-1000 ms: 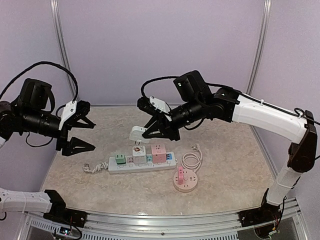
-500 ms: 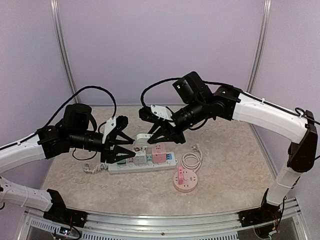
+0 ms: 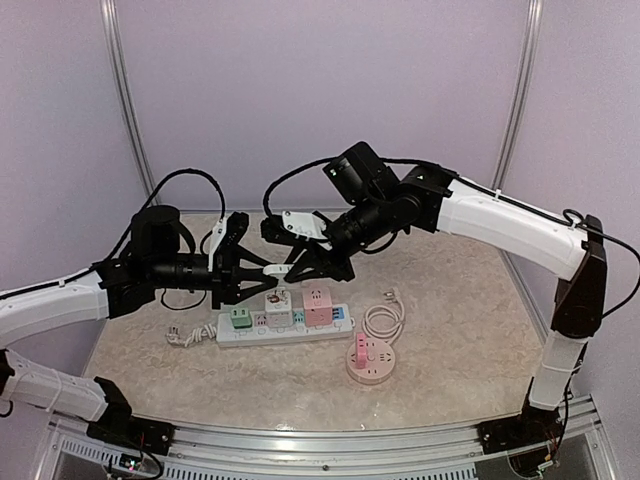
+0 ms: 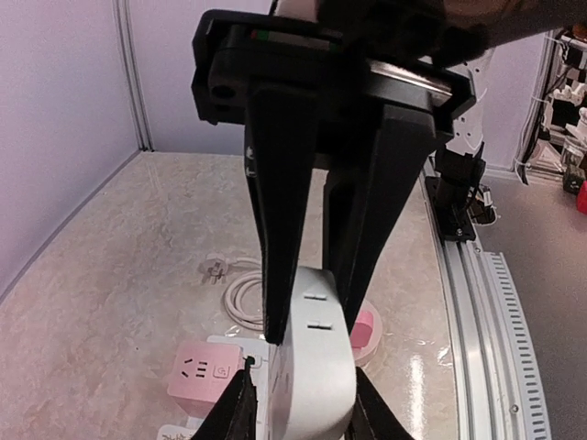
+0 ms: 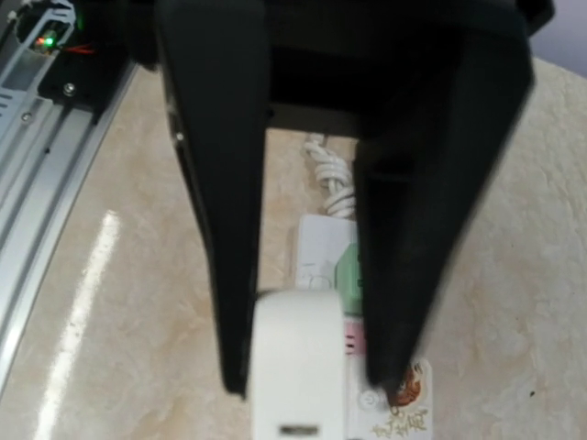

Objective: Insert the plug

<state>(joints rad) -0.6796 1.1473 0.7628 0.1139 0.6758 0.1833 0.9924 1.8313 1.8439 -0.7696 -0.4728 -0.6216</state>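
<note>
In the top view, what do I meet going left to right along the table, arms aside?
Cord plug → green adapter → patterned white adapter → pink adapter → round pink socket. The coiled white cord overlaps the socket, so it is left out.

white plug point(image 4: 312, 376), pink round socket point(image 3: 369, 360), beige marbled table point(image 3: 460, 330).

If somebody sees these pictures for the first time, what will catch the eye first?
The two claws meet in mid-air: the right claw grips a white plug, and the left claw straddles it from the opposite side. Just below lies a white power strip carrying coloured adapters, with a round pink socket beside its right end.
</note>
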